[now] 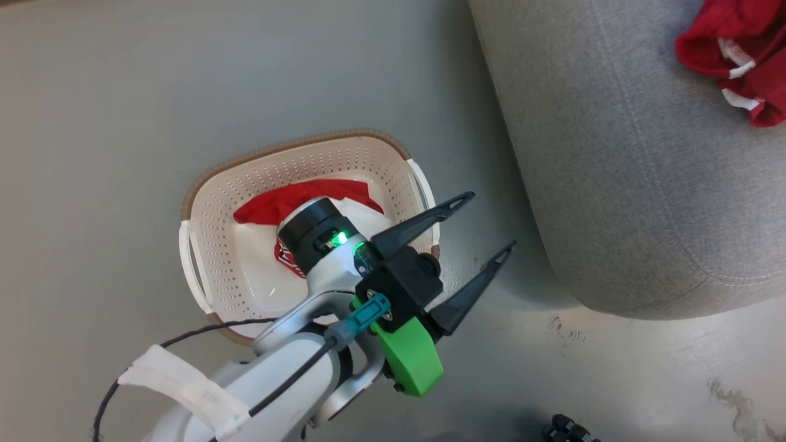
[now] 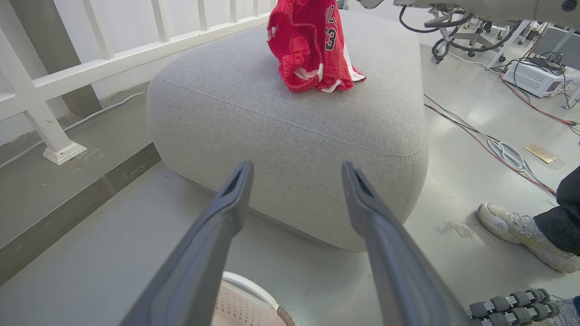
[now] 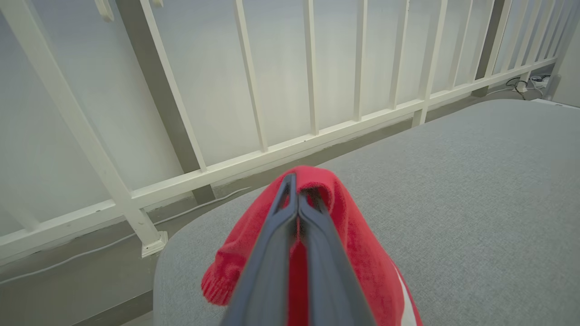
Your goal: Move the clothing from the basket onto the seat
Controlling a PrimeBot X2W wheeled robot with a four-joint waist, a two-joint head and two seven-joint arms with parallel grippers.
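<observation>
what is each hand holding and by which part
The right hand is shut on a red jersey, pinching a bunched fold at its top, over the seat. The left hand is open and empty, by the basket.

Your left arm (image 1: 319, 239) covers the middle of the red jersey (image 1: 295, 199) in the basket (image 1: 212, 202). The other jersey (image 1: 731, 37), far right on the seat (image 1: 614, 184), runs off the head view's edge. Folds hide some of its letters (image 2: 329, 20).

Bright, even light, faint glare on the floor (image 2: 471, 113), wrist views bowed at edges.
</observation>
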